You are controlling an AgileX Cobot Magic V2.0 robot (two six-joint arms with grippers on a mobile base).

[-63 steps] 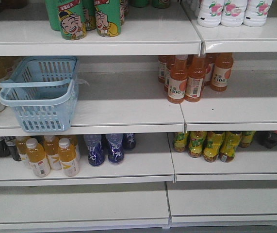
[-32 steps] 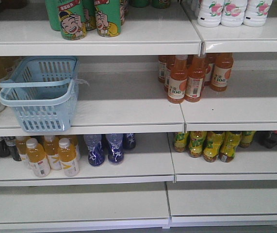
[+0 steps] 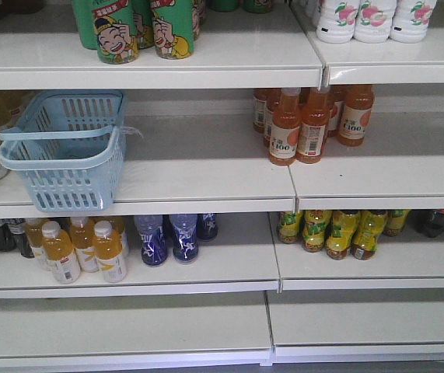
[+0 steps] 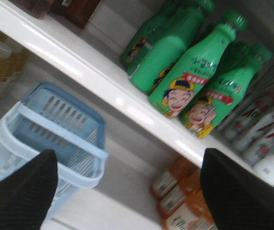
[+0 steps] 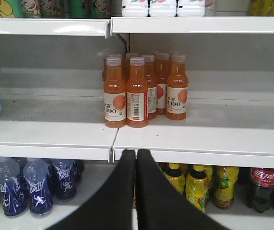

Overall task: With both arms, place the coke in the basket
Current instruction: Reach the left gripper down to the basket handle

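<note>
On the mid shelf (image 3: pixel 206 175), left end, sits the basket (image 3: pixel 66 151): light blue plastic w/ slotted sides, upright, at the shelf's near edge. Its handle is swung down across the near part of the rim. Inside, only its own blue floor and walls show.

Same shelf, right of centre: a cluster of orange bottles (image 3: pixel 307 124), upright and touching, well apart from the basket.

On the top shelf (image 3: pixel 229 54) are green bottles (image 3: pixel 117 31) w/ a cartoon face at left and white bottles (image 3: pixel 373 19) at right.

The lower shelf (image 3: pixel 229 268) holds, left to right:
- dark bottles (image 3: pixel 4 233), labels too small to read
- pale orange bottles (image 3: pixel 82 249) w/ white caps
- blue bottles (image 3: pixel 167 237)
- yellow-green bottles (image 3: pixel 338 231)

At that shelf's far right end stands the coke (image 5: pixel 261 184): dark bottles w/ red Coca-Cola labels, upright, just right of the yellow-green bottles. It is one shelf below the basket, at the opposite end, untouched.

In the left wrist view, the left gripper (image 4: pixel 127 158) has its jaws spread wide w/ nothing between them. The basket and green bottles lie beyond it.

In the right wrist view, the right gripper (image 5: pixel 136 155) has its jaws pressed together, holding nothing. It sits in front of the mid shelf's lip, below the orange bottles.
</note>
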